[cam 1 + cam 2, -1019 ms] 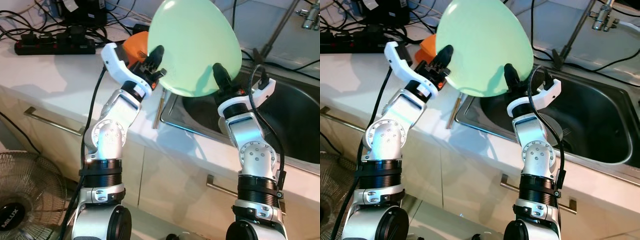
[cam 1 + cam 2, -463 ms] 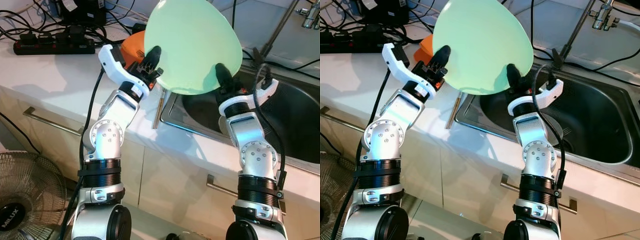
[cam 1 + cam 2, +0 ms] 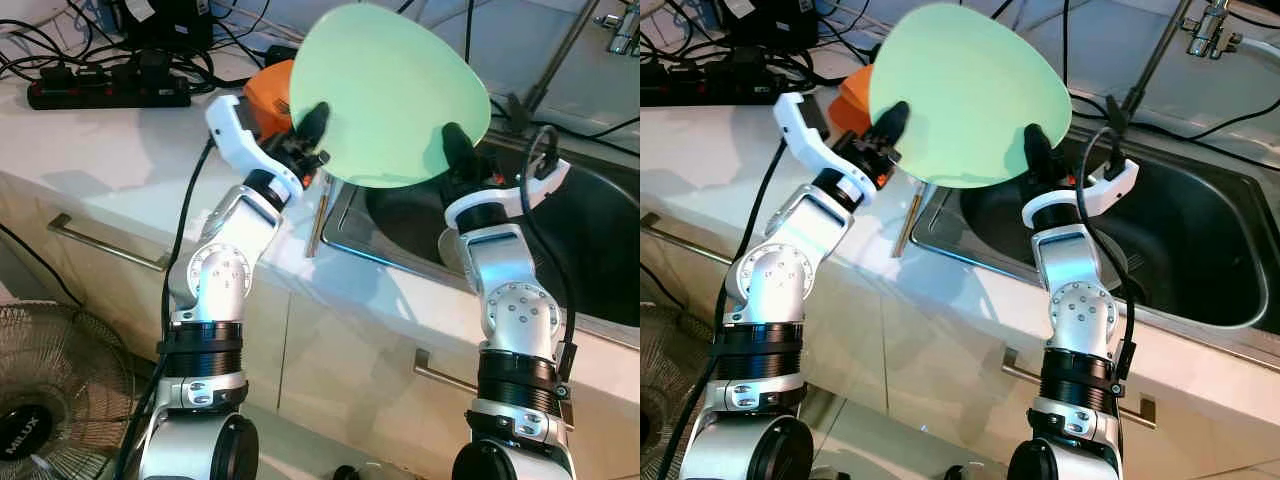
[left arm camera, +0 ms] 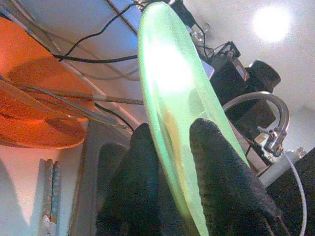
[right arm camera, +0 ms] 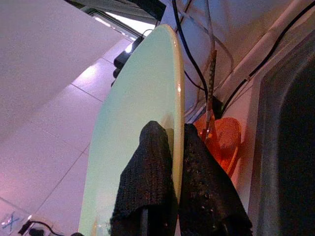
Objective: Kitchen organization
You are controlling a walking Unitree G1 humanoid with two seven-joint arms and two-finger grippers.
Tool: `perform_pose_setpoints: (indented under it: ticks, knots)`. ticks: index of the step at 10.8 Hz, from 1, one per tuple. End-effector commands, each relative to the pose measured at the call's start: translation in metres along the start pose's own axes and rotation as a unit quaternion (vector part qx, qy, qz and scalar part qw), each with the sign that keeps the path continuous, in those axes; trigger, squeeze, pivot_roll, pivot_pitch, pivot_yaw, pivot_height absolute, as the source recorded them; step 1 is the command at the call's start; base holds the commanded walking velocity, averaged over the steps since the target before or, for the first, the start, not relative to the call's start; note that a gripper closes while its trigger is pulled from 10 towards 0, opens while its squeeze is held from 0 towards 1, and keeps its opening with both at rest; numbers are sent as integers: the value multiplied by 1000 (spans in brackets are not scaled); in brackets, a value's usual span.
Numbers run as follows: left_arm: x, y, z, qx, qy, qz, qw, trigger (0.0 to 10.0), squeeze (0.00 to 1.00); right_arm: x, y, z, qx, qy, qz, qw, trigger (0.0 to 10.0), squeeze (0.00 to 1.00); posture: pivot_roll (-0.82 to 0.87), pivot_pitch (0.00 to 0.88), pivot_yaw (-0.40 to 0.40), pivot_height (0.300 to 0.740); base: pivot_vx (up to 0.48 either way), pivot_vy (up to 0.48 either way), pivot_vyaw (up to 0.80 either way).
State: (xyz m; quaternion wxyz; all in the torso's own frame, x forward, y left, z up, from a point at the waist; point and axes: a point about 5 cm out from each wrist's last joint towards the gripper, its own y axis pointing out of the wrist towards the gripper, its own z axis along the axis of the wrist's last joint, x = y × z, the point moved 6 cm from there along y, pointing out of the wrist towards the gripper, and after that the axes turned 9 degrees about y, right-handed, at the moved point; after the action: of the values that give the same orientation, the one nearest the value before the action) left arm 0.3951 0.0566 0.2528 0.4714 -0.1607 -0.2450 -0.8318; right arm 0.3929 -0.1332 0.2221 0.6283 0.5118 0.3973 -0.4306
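The robot has two silver arms made of rounded metal segments, with ribbed black rings near the shoulders and round joint covers that carry small screws. A black cable runs along each arm. Each wrist ends in a white curved bracket with small orange marks. The left gripper (image 3: 312, 128) and the right gripper (image 3: 458, 152) have long black fingers (image 4: 216, 172) with a rough, textured surface.

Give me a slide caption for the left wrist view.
Left gripper pinching the rim of a pale green plate above the sink.
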Motion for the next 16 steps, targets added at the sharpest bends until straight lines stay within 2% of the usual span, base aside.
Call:
perform_pose_setpoints:
  ticks: [1,4,5,8,9,10,11,12,13,16]
  knots:
    - [20,4,-7,-13,6,-39,999,10000,1000,-1,-1,-9,3,26,1,1000,0,0,-63,50,-84,740,0,0,0]
    - [20,3,-10,-21,18,-38,999,10000,1000,-1,-3,20,65,57,4,996,0,0,-62,49,-82,740,0,0,0]
    - [21,3,-10,-23,23,-40,999,10000,0,0,-4,35,92,66,6,994,0,0,-59,51,-83,740,0,0,0]
    - [18,1,-13,-33,49,-37,998,10000,0,5,-9,72,155,57,-4,986,0,0,-60,50,-82,740,0,0,0]
    - [15,-5,-15,-45,107,-42,992,10000,0,13,-15,91,185,28,-21,982,0,0,-60,50,-82,740,0,0,0]
    - [11,-8,-14,-53,147,-43,987,10000,0,17,-18,99,198,6,-35,979,0,0,-60,50,-82,740,0,0,0]
    - [8,-11,-13,-57,164,-39,984,10000,0,22,-21,103,206,-4,-48,977,0,0,-60,50,-82,740,0,0,0]
    - [1,-20,-10,-65,191,-33,979,10000,0,31,-25,112,216,-40,-73,973,275,0,-54,53,-81,740,0,0,0]
    - [-5,-28,-9,-76,218,-32,972,10000,0,40,-28,120,227,-75,-108,965,10000,0,-49,57,-82,740,0,0,0]
    - [-13,-45,-10,-99,247,-30,963,10000,0,56,-30,127,232,-172,-174,942,10000,0,-37,59,-90,740,0,0,0]
